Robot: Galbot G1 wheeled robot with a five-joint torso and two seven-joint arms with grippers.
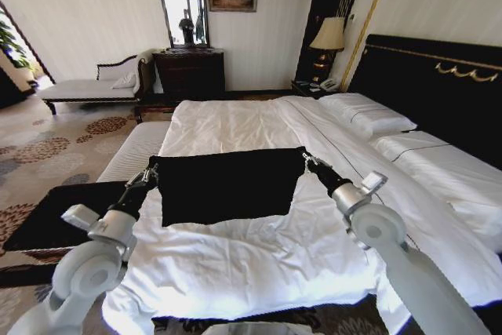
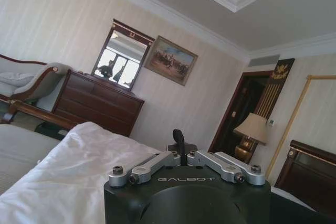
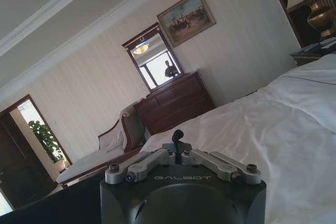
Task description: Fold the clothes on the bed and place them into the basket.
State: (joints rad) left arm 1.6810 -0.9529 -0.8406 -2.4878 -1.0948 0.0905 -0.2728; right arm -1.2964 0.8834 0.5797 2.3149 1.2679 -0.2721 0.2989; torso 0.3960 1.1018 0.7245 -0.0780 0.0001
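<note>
Both arms are up: the left gripper (image 1: 151, 170) pinches the black T-shirt (image 1: 227, 184) at its nine o'clock corner, the right gripper (image 1: 306, 159) clamps the three o'clock corner, cloth stretched taut above the bed (image 1: 259, 256).

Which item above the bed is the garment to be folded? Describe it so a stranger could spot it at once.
Start from the bed, white across most of the head view. Over its near half hangs the T-shirt, stretched between the left gripper and the right gripper, each at one top corner. It is the only black piece against the white bedding.
</note>
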